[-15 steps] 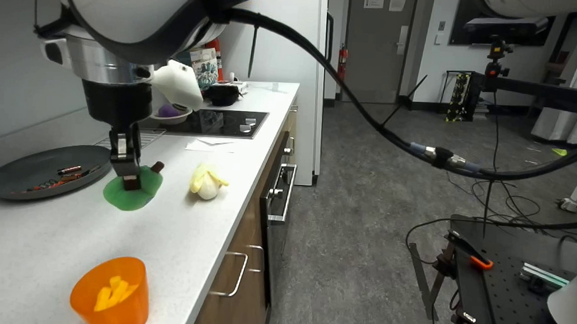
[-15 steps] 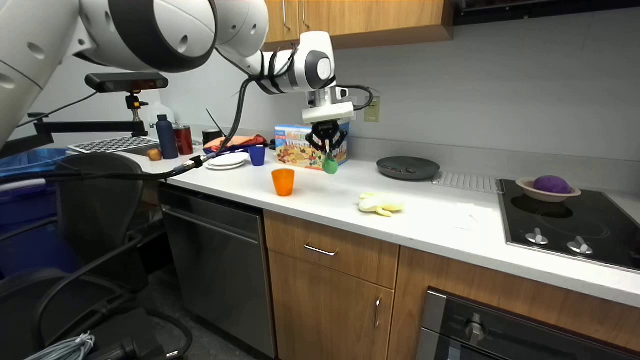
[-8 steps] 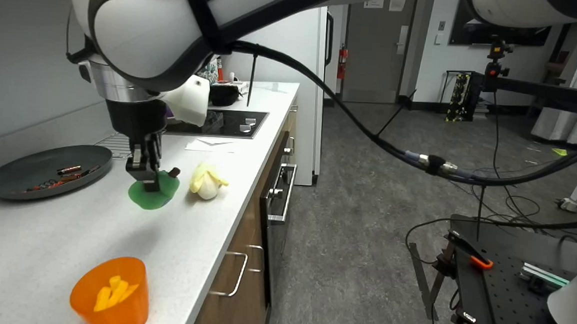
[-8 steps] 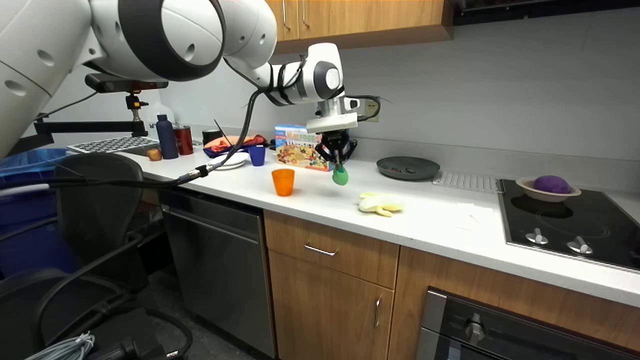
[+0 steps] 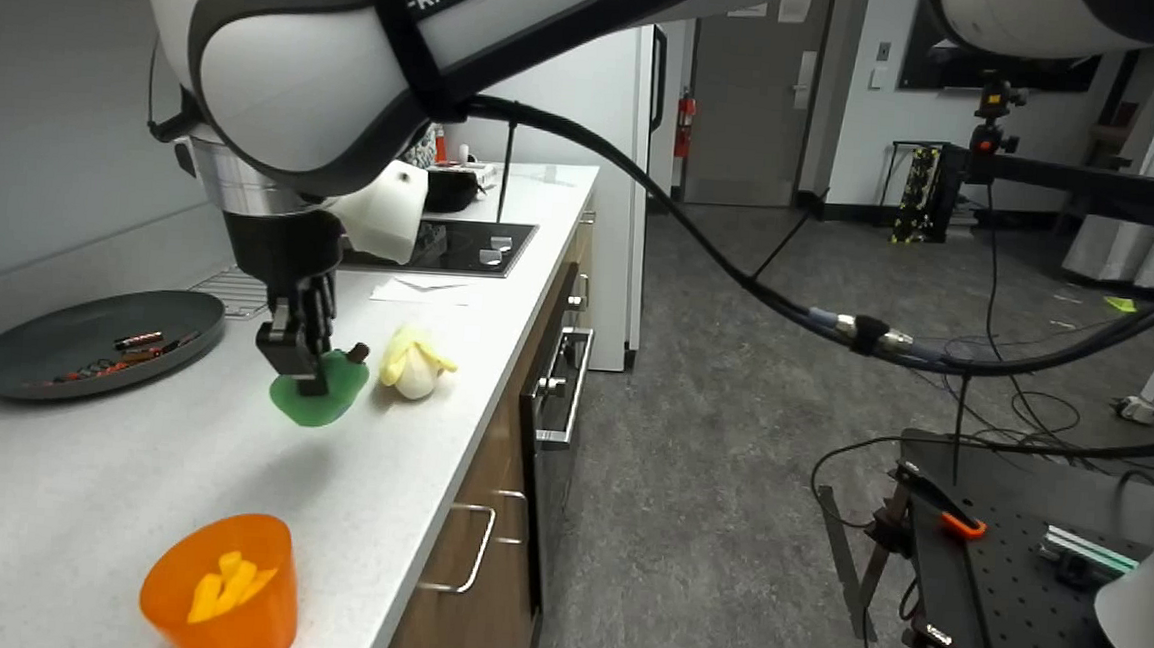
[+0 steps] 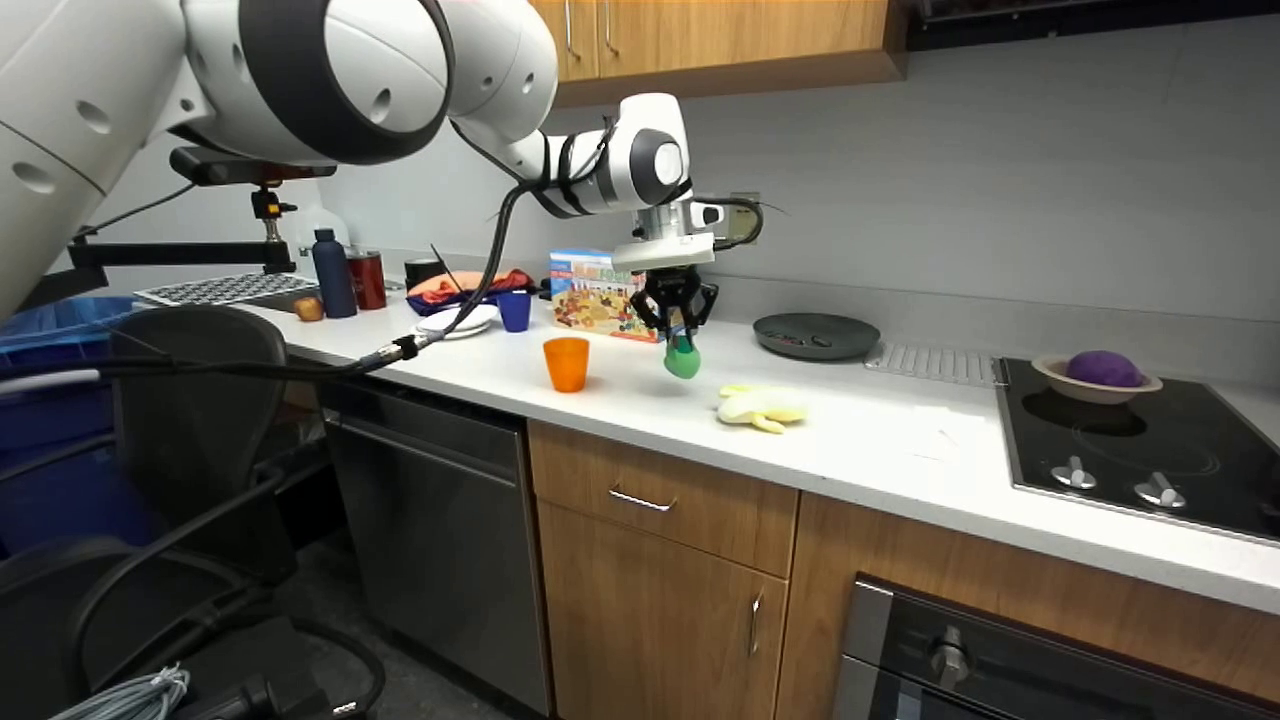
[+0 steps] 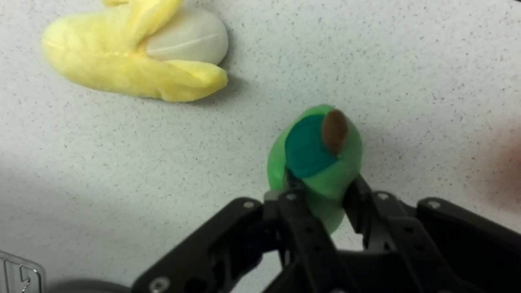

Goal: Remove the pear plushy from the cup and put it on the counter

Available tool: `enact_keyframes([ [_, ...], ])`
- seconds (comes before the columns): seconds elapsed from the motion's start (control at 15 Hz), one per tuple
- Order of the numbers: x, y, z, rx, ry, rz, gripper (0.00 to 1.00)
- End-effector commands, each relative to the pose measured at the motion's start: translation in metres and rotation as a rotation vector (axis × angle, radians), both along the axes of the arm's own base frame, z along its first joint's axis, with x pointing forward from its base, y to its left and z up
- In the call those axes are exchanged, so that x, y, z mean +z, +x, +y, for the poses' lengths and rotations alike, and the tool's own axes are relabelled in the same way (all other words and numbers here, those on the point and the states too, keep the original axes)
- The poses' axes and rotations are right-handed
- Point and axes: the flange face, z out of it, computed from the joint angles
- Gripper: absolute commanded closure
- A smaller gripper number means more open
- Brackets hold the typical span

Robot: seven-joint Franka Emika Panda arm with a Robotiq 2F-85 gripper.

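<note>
Pear plushy, a bright green soft toy, is pinched across its middle, clear of its stubby brown stem, by the 2 fingers of the black metal gripper, which stand only its squeezed width apart. It should handle as light, squashy, hard to damage and probably not slippery; that waist hold seems sound. It hangs above the white countertop, how far above being hard to judge. Bare surface runs between the orange plastic cup and the yellow-and-white plush banana, which lies nearer the front edge.
</note>
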Motion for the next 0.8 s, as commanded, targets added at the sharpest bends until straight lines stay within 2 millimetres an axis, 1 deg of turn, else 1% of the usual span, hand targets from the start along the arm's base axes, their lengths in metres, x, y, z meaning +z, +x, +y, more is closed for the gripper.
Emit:
enact_keyframes([
  [0.0, 0.003, 0.001, 0.001, -0.006, 0.018, 0.002, 0.37],
  [0.33, 0.016, 0.000, 0.002, 0.008, 0.025, -0.027, 0.01],
  [0.4, 0.020, 0.000, 0.003, 0.012, 0.028, -0.036, 0.00],
  [0.67, 0.040, 0.000, 0.009, 0.016, 0.042, -0.077, 0.00],
  [0.73, 0.027, 0.001, 0.008, 0.012, 0.023, -0.055, 0.00],
])
